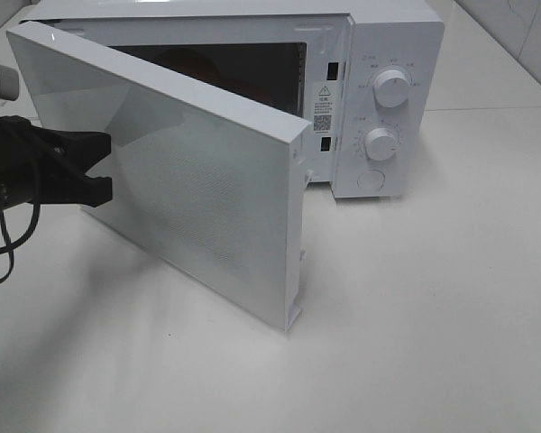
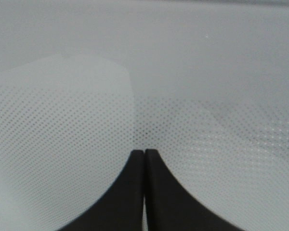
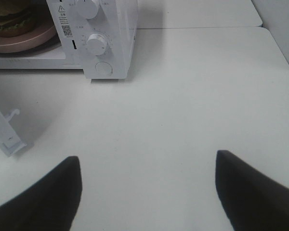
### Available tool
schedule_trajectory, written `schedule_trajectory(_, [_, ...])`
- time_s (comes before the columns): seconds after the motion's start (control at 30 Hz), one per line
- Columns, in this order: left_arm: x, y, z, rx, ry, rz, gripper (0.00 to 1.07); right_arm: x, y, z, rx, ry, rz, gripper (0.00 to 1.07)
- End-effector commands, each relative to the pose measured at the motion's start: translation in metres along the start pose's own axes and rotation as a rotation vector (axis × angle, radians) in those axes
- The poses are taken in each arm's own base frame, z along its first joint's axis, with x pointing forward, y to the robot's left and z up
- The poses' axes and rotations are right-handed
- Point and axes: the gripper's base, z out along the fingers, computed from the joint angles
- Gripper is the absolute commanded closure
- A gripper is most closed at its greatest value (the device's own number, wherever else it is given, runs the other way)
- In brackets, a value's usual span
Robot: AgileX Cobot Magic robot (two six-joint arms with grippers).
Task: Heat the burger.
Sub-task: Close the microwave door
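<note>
Both black fingers of my left pincer (image 2: 144,152) are pressed together with nothing between them. Their tips seem to rest on the dotted outer face of the microwave door (image 1: 189,180), though the close view is too blurred to be sure of contact. My right pincer (image 3: 148,156) is spread wide and empty above the white table (image 3: 183,96). The door stands half open on the white microwave (image 1: 424,135), screening most of the inside from above. The burger (image 3: 7,21), brown bun over green filling, sits inside on a pink plate (image 3: 36,38).
</note>
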Motion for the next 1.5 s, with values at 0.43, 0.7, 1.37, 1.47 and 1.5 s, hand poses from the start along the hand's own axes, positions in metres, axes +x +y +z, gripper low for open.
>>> schedule_trajectory(0.43, [-0.018, 0.0, 0.013, 0.03, -0.206, -0.076, 1.07, 0.001, 0.0, -0.004, -0.002, -0.035, -0.001, 0.32])
schedule_trajectory(0.7, [-0.015, -0.003, 0.033, -0.113, -0.184, -0.136, 1.07, 0.001, 0.0, -0.004, -0.002, -0.035, -0.001, 0.32])
schedule_trajectory(1.37, [-0.02, -0.041, 0.09, -0.186, -0.206, -0.125, 1.07, 0.001, 0.0, -0.004, -0.002, -0.035, -0.001, 0.32])
schedule_trajectory(1.47, [-0.021, -0.041, 0.106, -0.198, -0.193, -0.151, 1.07, 0.001, 0.0, -0.004, -0.002, -0.035, -0.001, 0.32])
schedule_trajectory(1.5, [-0.022, -0.041, 0.11, -0.197, -0.186, -0.156, 1.07, 0.001, 0.0, -0.004, -0.002, -0.035, -0.001, 0.32])
